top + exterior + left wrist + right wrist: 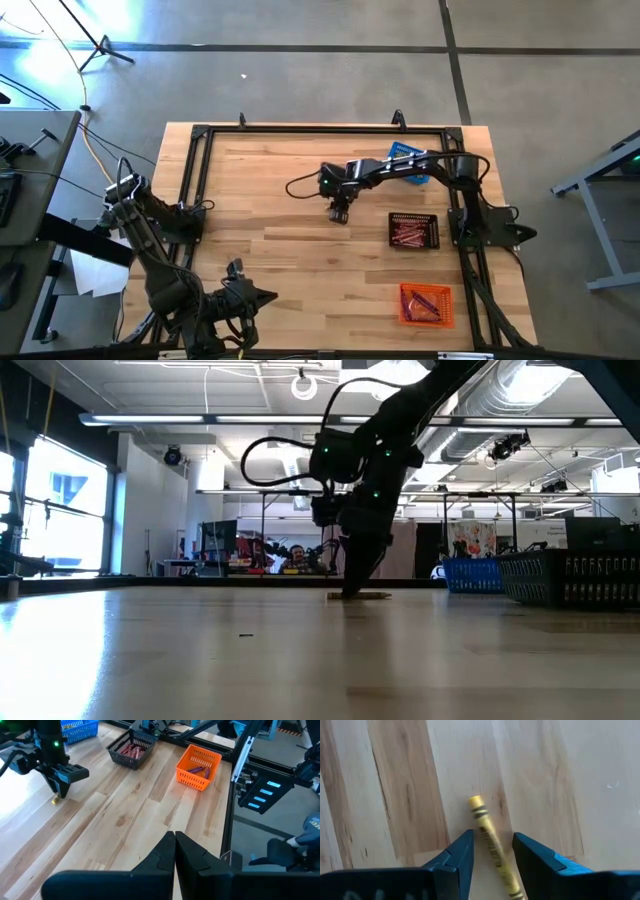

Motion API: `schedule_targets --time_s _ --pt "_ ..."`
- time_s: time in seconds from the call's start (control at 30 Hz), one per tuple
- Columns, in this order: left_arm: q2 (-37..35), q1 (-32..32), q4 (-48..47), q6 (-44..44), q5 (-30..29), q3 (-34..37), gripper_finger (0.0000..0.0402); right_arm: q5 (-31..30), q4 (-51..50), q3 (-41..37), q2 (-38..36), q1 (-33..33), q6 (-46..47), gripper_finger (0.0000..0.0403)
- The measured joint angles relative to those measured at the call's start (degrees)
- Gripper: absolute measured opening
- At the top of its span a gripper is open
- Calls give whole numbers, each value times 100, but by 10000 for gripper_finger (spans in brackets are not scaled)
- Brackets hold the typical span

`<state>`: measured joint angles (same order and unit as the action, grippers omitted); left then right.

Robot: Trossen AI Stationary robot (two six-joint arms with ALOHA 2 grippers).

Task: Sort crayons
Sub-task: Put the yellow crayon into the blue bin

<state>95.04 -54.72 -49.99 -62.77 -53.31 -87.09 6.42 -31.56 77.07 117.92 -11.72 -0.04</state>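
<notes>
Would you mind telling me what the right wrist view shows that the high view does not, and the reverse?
Only the right wrist view shows the yellow crayon lying on the wood between the open right gripper's fingers, apart from both. Only the high view shows the blue basket, the black basket of red crayons, the orange basket, and the left gripper shut at the table's near edge. Both share the wooden table and the right gripper.
</notes>
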Motion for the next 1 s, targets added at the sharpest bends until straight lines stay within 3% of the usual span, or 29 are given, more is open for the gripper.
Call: schedule_targets --time_s 0.4,0.67,1.0 --pt "0 0 11 -5 1 0 0 54 1 23 100 -9 -40 115" --pt "0 0 11 -14 -1 0 0 94 -8 22 86 -31 12 12" --pt "0 0 10 29 -216 0 0 2 -360 -3 -700 -169 159 10"
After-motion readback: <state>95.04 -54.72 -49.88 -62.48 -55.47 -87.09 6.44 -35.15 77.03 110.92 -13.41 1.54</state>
